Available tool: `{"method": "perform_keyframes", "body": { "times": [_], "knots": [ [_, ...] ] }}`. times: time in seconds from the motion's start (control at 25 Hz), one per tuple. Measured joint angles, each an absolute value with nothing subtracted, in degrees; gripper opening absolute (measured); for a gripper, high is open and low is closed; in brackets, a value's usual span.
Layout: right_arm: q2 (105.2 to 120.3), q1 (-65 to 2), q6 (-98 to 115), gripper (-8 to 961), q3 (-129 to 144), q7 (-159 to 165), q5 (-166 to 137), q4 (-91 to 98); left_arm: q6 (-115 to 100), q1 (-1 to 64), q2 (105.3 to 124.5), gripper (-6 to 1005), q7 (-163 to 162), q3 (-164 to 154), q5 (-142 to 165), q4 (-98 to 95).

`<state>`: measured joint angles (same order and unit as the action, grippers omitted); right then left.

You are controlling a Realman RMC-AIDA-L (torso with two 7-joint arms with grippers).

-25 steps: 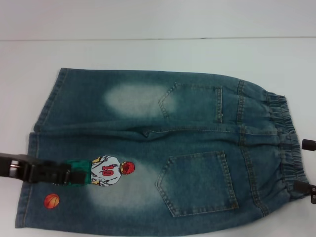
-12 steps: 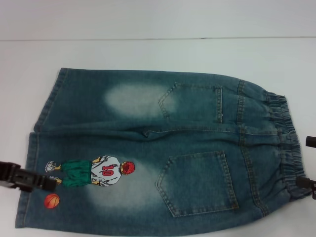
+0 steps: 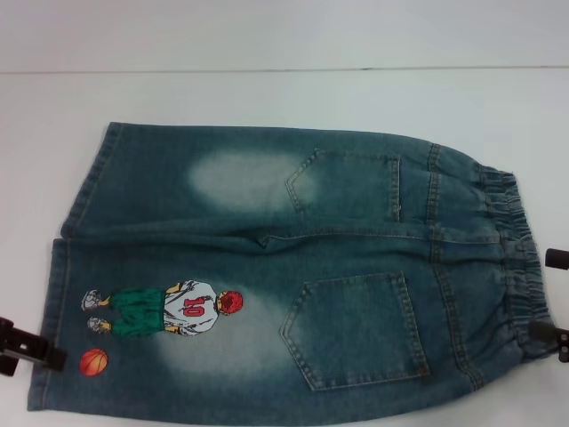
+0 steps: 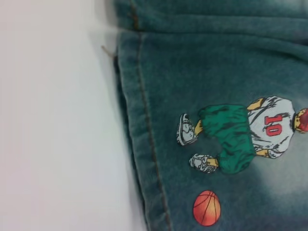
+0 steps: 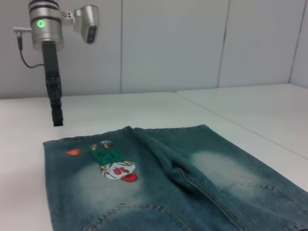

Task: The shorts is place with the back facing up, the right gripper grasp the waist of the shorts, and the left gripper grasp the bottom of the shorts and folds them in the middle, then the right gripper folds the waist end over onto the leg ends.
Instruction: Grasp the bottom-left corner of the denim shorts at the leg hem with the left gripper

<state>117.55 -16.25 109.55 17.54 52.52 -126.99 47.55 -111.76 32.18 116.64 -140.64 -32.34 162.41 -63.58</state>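
Although the shorts lie flat on the white table just as they did a second ago, back pockets up, waistband toward the robot's right and leg hems toward its left, the left gripper has moved a good deal. A second ago it reached in over the near leg and covered the printed basketball player; half a second ago it was already drawing outward; now only its dark tip shows at the left edge of the head view, right at the hem beside the little orange basketball print. The right wrist view shows it hanging upright above the table just outside that hem, apart from the cloth. I cannot tell for certain how wide its fingers stand. The left wrist view looks down on the hem seam and the print, with no fingers in sight. The right gripper sits at the waistband with dark fingers either side of the elastic, spread around it rather than closed. No fold has begun, so I judge the left arm is lining up outside the leg end to come in for its grasp, while the right waits at the waist.
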Motion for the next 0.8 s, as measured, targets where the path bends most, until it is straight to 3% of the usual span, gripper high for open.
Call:
{"method": "perform_keyframes", "body": {
  "times": [0.8],
  "knots": [
    [117.46,-16.60,110.68,909,18.01,52.65,-127.18,47.62,-108.36,31.95,116.89,872,-142.39,-34.98,163.65,-59.58]
  ]
}}
